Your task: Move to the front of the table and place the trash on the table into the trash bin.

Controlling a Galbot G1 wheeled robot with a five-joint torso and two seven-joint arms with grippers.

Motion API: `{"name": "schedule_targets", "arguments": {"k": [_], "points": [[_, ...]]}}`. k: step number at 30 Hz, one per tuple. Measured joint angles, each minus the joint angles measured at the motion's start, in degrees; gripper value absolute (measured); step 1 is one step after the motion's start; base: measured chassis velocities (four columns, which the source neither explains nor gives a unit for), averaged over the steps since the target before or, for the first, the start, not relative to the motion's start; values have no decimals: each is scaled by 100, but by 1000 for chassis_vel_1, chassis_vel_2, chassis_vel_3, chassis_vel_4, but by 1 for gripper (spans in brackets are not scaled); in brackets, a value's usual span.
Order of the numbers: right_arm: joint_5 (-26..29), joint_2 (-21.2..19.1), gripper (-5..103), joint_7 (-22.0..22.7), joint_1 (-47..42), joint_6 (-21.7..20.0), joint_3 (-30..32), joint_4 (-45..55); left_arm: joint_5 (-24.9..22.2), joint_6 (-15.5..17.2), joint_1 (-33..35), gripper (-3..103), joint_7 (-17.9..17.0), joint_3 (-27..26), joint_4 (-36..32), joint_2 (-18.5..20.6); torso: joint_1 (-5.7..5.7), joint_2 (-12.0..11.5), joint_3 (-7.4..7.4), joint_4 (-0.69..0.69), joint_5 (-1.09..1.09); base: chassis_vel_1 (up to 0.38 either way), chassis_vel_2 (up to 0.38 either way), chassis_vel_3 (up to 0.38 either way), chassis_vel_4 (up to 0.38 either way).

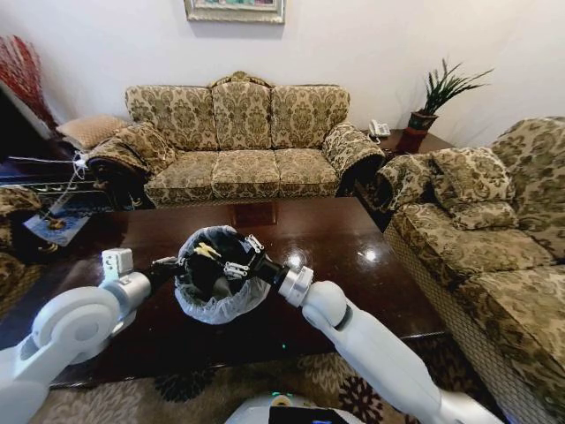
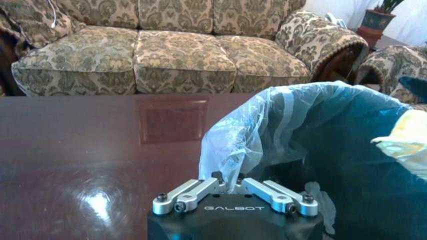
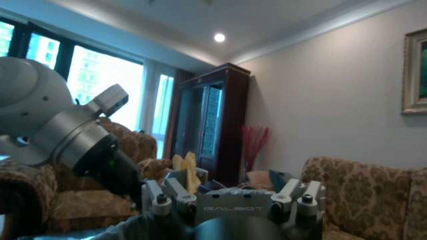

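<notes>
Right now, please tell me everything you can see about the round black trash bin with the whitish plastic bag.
The round black trash bin is held over the glossy dark brown table; whether its base touches the top is hidden. A translucent whitish bag puffs over its rim, crinkled and bluish in the left wrist view. It tilts slightly. The left gripper pinches the bag's edge at the rim. The right gripper is above the opening, open, with a yellowish scrap near its fingers. The inside looks dark.
</notes>
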Motion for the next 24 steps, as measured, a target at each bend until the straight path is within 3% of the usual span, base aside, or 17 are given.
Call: {"name": "schedule_targets", "arguments": {"k": [2, 3, 5, 11, 14, 16, 21, 24], "points": [[-55, 2, 88, 299, -26, -38, 23, 45, 0, 7, 21, 0, 1, 0, -27, -14, 0, 0, 0, 0, 0, 0, 0, 0, 0], [-175, 0, 93, 586, -58, -250, 36, 111, 2, 10, 35, 0, 2, 1, -39, -25, 0, 0, 0, 0, 1, 0, 0, 0, 0], [-235, -8, 97, 699, -86, -399, 55, 144, 4, 12, 42, 0, 2, 1, -51, -30, 0, 0, 0, 0, 1, 0, 0, 0, 0], [-398, -106, 100, 977, -212, -1044, 242, 280, 12, 21, 52, 0, -6, -1, -77, -13, 0, 0, 0, 0, 0, 0, 0, 0, 0], [-393, -118, 100, 984, -223, -1063, 332, 310, 12, 21, 51, 0, -5, -11, -80, -15, 0, 0, 0, 0, 1, 0, 0, 0, 0], [-278, -148, 100, 951, -231, -974, 385, 343, 9, 21, 54, 0, -1, -17, -87, -31, 0, 0, 0, 0, 0, 0, 0, 0, 0], [375, -131, 100, 538, -331, -179, 626, 425, 7, 20, 47, 0, 6, -25, -76, -68, 0, 0, 0, 0, 1, 0, 0, 0, 0], [652, -119, 100, 472, -440, 42, 803, 527, 34, 23, 61, 0, -29, -54, -28, -135, 0, 0, 0, 0, 0, 0, 0, 0, 0]]}}
